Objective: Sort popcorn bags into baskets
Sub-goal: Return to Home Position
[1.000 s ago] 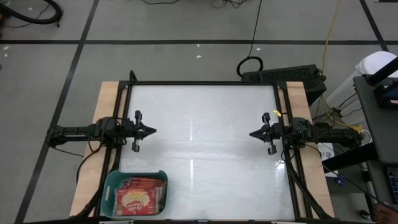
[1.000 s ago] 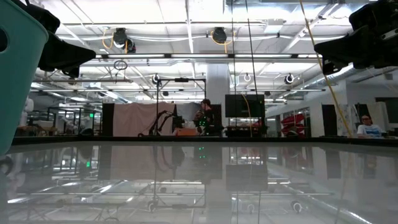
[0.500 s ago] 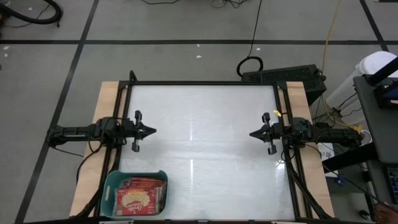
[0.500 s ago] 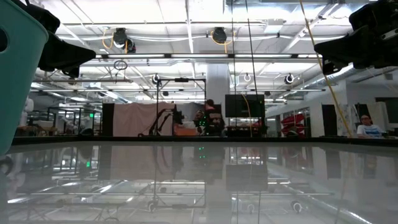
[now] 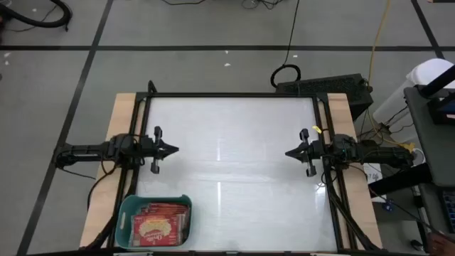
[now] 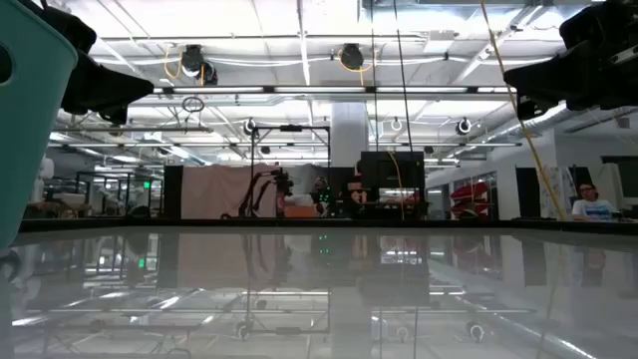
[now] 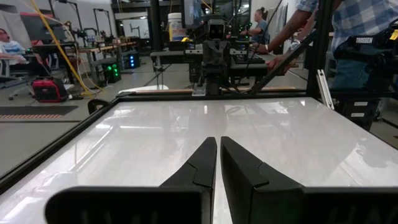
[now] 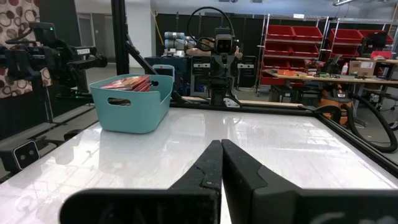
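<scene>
High view: the table carries no loose bags. Every one that shows lies in the basket, which sits at the near left corner. The bags are stacked flat inside it, with a red one and its yellow picture on top. The left gripper is drawn back to the left edge and the right gripper to the right edge. They point at each other across the bare top, well apart from the basket.

Low view: the basket's teal wall fills the left margin, and both arms hang dark above the glossy surface. Nothing lies on the table between them.

Left wrist view: the two fingers are pressed together with only a hairline between them, and they grip nothing. The white top ahead is bare as far as the other arm, and a person stands just beyond the table.

Right wrist view: these fingers are likewise closed on nothing. The basket stands off to one side ahead, with red packets showing over its rim.

Judging by this, the sorting looks finished. I cannot count the stack, but no bag is left outside. All that seems to remain is parking the arms, and they look to be there or nearly so.
</scene>
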Robot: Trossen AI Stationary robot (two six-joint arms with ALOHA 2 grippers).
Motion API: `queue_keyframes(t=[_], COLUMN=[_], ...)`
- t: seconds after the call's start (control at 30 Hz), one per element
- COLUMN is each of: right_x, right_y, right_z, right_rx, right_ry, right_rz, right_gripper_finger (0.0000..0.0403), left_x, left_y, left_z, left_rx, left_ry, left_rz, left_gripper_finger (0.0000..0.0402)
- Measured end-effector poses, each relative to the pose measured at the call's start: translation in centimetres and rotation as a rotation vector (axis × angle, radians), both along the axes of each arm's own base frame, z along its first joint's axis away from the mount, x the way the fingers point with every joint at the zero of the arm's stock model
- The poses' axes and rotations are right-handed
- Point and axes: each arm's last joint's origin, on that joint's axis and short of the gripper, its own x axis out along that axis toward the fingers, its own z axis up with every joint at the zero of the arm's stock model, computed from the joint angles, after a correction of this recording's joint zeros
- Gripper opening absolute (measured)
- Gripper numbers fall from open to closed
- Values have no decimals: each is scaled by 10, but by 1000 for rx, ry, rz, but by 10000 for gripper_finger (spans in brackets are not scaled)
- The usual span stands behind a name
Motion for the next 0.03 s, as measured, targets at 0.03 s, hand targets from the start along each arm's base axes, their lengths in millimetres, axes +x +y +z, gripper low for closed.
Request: queue_keyframes(t=[0.03], right_x=[0], right_y=[0], right_z=[0], right_rx=[0], right_ry=[0], right_rz=[0], right_gripper_finger=[0], left_x=[0], left_y=[0], left_z=[0], left_rx=[0], left_ry=[0], left_rz=[0], left_gripper_finger=[28])
